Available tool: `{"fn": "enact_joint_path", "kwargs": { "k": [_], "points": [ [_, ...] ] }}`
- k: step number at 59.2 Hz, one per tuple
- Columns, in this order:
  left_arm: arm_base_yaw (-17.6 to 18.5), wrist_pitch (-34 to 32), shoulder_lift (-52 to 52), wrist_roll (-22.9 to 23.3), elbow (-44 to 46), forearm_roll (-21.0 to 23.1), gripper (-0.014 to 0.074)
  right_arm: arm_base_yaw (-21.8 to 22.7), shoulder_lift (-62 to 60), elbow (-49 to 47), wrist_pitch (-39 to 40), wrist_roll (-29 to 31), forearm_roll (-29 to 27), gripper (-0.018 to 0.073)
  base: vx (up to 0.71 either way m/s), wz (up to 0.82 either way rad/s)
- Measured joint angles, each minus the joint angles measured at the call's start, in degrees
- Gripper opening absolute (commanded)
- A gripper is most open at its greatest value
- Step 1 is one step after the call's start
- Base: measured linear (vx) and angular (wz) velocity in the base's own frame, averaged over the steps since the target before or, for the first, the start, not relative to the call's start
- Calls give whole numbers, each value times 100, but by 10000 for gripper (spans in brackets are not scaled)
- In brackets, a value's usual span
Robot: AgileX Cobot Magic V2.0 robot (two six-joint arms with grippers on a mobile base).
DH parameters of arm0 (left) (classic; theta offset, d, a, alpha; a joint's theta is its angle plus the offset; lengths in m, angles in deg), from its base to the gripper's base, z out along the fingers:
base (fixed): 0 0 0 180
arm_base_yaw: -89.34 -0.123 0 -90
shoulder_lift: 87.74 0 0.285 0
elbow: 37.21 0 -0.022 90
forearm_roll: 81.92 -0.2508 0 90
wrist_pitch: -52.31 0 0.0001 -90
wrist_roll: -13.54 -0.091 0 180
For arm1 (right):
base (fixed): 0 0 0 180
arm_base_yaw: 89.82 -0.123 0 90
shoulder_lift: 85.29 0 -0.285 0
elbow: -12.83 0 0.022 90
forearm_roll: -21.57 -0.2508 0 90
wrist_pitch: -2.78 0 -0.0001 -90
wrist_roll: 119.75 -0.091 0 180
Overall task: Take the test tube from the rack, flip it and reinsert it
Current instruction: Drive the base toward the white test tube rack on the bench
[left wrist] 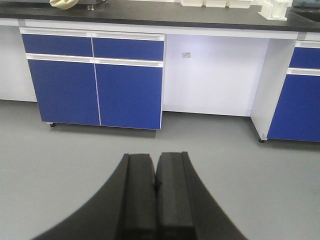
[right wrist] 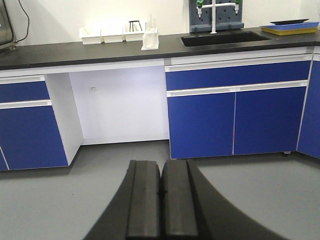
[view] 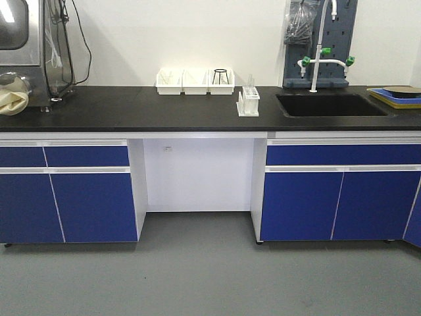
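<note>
The small white rack [view: 248, 103] stands on the black countertop [view: 131, 105] just left of the sink. A clear test tube [view: 250, 83] stands upright in it, its rim above the top plate. The rack also shows in the right wrist view [right wrist: 150, 39] and, cut by the frame's top edge, in the left wrist view [left wrist: 274, 9]. My left gripper [left wrist: 155, 159] is shut and empty, at about countertop height, far from the bench. My right gripper [right wrist: 161, 166] is likewise shut and empty, in front of the rack.
Three white open-front bins [view: 195, 81] sit at the back wall; one holds a black ring stand. A black sink [view: 329, 104] with a white faucet lies right of the rack. A blue-and-yellow tray [view: 396, 96] is far right. A machine [view: 26, 52] stands far left. Blue cabinets [view: 329, 191] flank a knee gap.
</note>
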Motion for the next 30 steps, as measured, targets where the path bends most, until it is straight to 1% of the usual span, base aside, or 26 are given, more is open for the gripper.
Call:
{"fn": "enact_joint_path", "kwargs": {
  "k": [15, 30],
  "points": [
    [0, 0, 0, 0, 0, 0, -6, 0, 0, 0, 0, 0, 0, -8, 10, 4],
    [0, 0, 0, 0, 0, 0, -6, 0, 0, 0, 0, 0, 0, -8, 24, 7]
  ]
}}
